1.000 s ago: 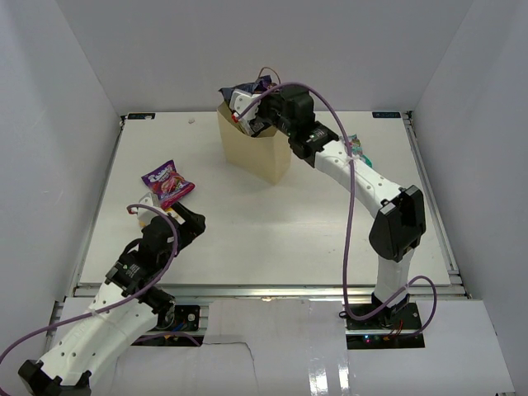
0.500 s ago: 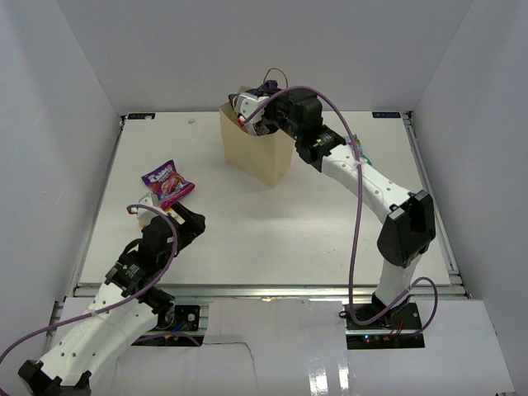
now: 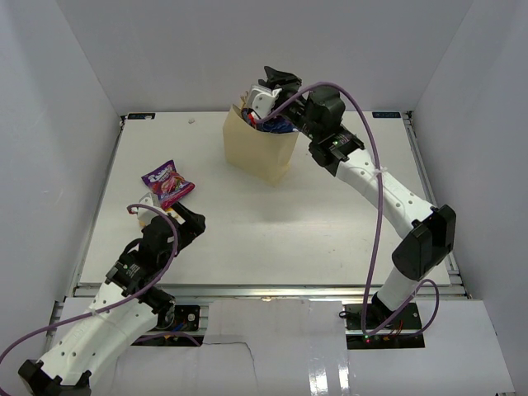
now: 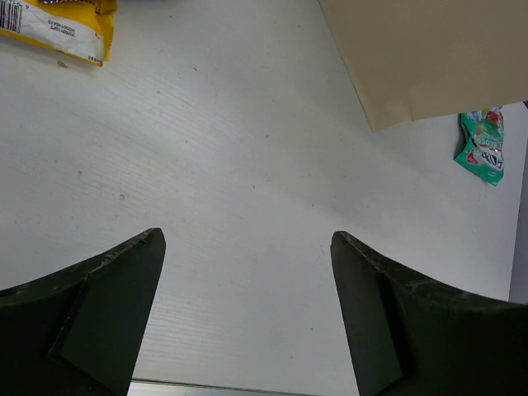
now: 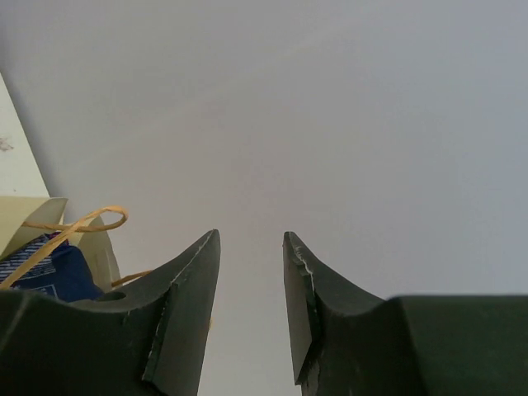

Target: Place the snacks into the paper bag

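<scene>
The tan paper bag (image 3: 257, 153) stands upright at the back middle of the table. A dark blue-purple snack bag (image 3: 278, 125) sticks out of its top. It also shows in the right wrist view (image 5: 51, 274), beside a loop handle (image 5: 78, 223). My right gripper (image 3: 276, 79) hangs above the paper bag's mouth, fingers a little apart and empty (image 5: 252, 237), facing the back wall. A magenta snack bag (image 3: 167, 183) lies at the left. My left gripper (image 3: 186, 221) is open and empty (image 4: 247, 239) low over the table, just near of the magenta bag.
A green snack packet (image 4: 481, 147) lies on the table right of the paper bag (image 4: 429, 58) in the left wrist view. A yellow-white packet corner (image 4: 58, 26) shows at that view's top left. White walls enclose the table on three sides.
My right gripper has risen out of the paper bag's mouth and moved right. The dark blue-purple bag has stayed in the paper bag. The left arm has not moved.
</scene>
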Motion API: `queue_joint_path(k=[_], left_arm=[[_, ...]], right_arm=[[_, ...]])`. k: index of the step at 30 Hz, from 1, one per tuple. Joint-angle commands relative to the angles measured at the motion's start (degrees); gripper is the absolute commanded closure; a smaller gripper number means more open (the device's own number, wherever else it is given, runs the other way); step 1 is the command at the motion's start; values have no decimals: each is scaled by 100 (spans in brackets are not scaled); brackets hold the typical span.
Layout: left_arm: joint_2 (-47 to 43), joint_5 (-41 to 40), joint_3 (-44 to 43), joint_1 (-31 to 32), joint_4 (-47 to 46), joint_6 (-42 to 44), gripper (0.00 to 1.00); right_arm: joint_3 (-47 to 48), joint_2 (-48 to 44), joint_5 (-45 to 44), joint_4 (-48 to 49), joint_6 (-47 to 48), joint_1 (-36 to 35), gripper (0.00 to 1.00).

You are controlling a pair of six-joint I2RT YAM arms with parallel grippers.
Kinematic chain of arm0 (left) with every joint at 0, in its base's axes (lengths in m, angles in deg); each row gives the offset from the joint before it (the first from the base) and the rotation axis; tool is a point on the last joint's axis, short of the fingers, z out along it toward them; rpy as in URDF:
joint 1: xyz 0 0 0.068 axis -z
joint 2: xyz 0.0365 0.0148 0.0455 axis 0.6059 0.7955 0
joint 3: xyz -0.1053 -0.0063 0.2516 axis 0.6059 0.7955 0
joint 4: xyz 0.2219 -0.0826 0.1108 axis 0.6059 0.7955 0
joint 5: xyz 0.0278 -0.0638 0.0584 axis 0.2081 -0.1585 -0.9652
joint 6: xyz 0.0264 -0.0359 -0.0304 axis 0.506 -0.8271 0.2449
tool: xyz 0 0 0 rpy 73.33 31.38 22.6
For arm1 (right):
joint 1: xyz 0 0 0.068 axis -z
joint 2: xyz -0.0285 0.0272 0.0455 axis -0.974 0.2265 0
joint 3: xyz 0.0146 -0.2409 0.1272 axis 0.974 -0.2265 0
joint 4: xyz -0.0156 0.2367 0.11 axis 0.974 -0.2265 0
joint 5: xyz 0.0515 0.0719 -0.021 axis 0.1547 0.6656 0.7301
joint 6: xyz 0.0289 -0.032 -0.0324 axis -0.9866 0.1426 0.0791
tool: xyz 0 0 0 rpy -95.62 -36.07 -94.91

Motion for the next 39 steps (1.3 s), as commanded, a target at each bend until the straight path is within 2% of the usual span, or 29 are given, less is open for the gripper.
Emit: queue_joint_path(k=[1,5,8,9,12,13,16,17,20,27,35,39], left_arm=[[28,-12,45,-17,-131,36,8],[54,-12,28,-17,-131,53,8],[37,-12,37,-17,-131,53,8],[19,-12,45,-17,-131,53,8],[19,-12,63,-17,-148,36,8],[45,-12,54,-17,-157,36,8],[133,32,28,-17,-184,71,8],[142,41,28,-17,-175,71,8],[99,49,37,-17,-149,89,8],[-42,-3,54,-17,-87,53,8],[107,14,10,-17,-96,36,8],[116,14,10,-17,-96,36,8]], right_arm=[[-62,-185,217,141,-218,-21,57],[8,-185,218,-52,-367,-21,57],[359,-124,174,-474,-823,-13,55],[534,-80,191,-971,-1034,13,53],[1562,280,621,-2063,-2324,119,35],[1756,429,813,-2431,-3198,154,20],[2240,640,1052,-2716,-4407,216,9],[2267,658,1044,-2690,-5194,216,9],[2206,702,982,-2550,-6174,198,9],[2057,983,508,-2549,-6713,154,14],[2196,1475,33,-2444,-6670,154,23],[2232,1643,42,-2417,-6722,154,39]])
